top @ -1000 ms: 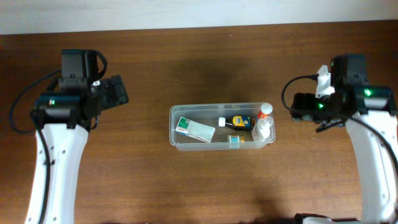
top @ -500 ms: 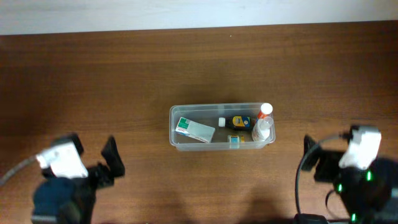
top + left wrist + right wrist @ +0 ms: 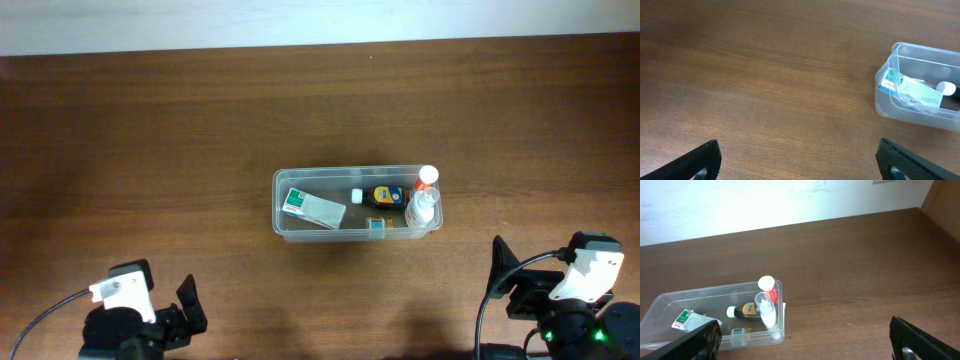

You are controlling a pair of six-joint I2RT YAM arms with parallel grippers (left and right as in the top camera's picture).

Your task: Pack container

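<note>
Down at the near left edge of the wooden table (image 3: 200, 120), my left arm (image 3: 125, 320) sits low in the overhead view, well apart from everything else. Its wrist camera shows the left gripper (image 3: 799, 164) spread wide, with 1 dark fingertip at each lower corner of the view. It is holding nothing.

Moving right, the container (image 3: 340, 171) stands on the middle of the table, its long side running left to right, apart from both arms. From the left wrist it shows at the right edge of the view.

- At its left end a green-and-white box (image 3: 313, 208) lies flat.
- Next to the box, a small bottle (image 3: 380, 195) with a yellow label lies on its side, white cap pointing left.
- Near the front wall is a small teal-labelled item (image 3: 376, 227); I cannot tell what it is.
- At the right end a white bottle with a clear cap (image 3: 423, 200) stands in front of a red bottle with a white cap.

Farther right, my right arm (image 3: 580, 290) sits at the near right edge. The right gripper (image 3: 805, 342) is also spread wide and empty, its 2 fingertips at the lower corners of its view. The container lies ahead of it, toward the left.
</note>
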